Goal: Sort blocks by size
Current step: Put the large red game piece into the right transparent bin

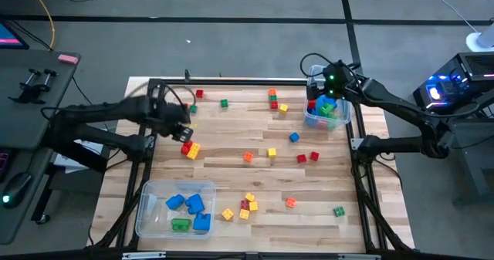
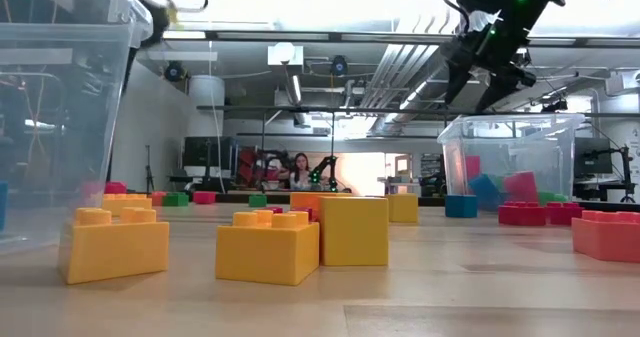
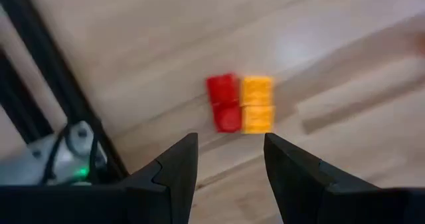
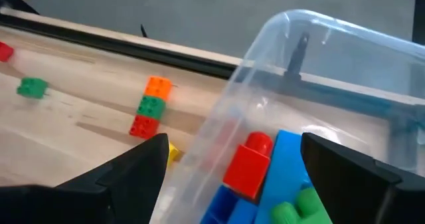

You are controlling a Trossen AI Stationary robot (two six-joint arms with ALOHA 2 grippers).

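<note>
- Right gripper (image 4: 229, 177) wide open, holding nothing, right above the clear bin (image 1: 340, 122) at the far right of the table (image 1: 231, 171).
- Red block (image 4: 247, 163) in that bin, on the blue ones.
- Left gripper (image 3: 229, 177) half open, empty, well above a red brick (image 3: 222, 102) touching a yellow brick (image 3: 256, 104) near the table's left edge.
- Probably light, hard and a bit slippery; best pinched on two flat sides.
- Left arm reaching in from the left; right arm stretched in from the right.
- More small blocks spread over the wood, bigger ones in the near bin (image 1: 147, 212).
</note>
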